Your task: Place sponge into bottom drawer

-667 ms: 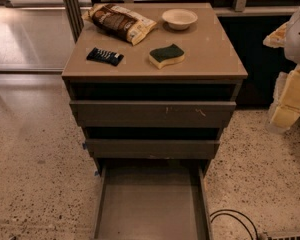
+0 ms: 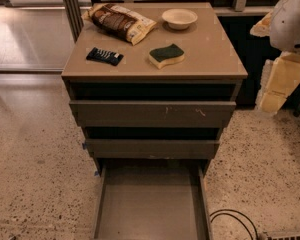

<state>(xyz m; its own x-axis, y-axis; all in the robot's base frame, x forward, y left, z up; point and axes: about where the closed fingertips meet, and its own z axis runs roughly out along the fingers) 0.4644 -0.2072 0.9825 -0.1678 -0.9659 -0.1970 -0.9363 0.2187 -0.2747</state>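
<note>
Sponge [image 2: 166, 55] sits on the tabletop [image 2: 215, 59], green scouring side up, approx. mid-front, apart from everything else. Left of it lies a black-wrapped bar [image 2: 104, 56]; behind, a snack bag [image 2: 121, 22] at the back-left & a pale bowl [image 2: 179, 18] at the back-centre. Bottom drawer [image 2: 150, 209] is pulled well out twd the camera, its flat floor showing; the two upper drawers [image 2: 152, 113] stick out only slightly. Pincer [image 2: 277, 86] hangs at the far right, off the cabinet's side, well apart from the sponge, nothing visibly in it; it's fully open. A dark cable [image 2: 235, 219] loops on the speckled floor, lower right.
</note>
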